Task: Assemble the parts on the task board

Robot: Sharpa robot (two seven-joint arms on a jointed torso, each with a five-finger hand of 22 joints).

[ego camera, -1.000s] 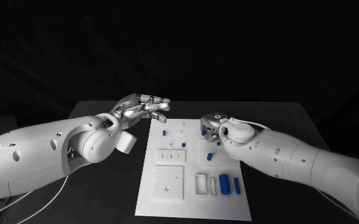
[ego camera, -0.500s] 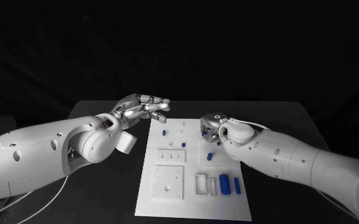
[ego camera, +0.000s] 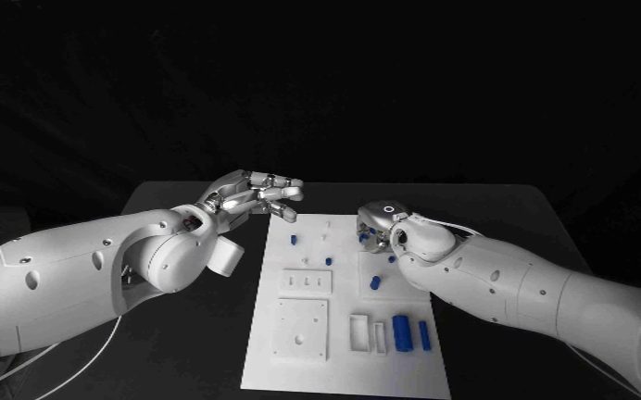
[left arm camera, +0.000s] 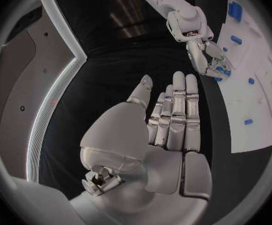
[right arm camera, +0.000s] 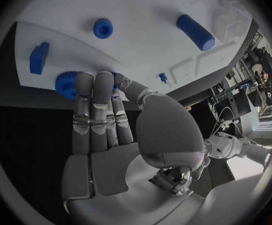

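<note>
Risk item: your right hand [right arm camera: 101,115], fingers pressed together on the blue round part [right arm camera: 66,83] at the task board [ego camera: 341,363] edge, may nudge it off; left hand [left arm camera: 167,125] hovers spread, empty.

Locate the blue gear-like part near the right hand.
In the right wrist view, the blue gear-like part sits at the task board's edge, right at the right hand's fingertips, beside a blue block.
</note>
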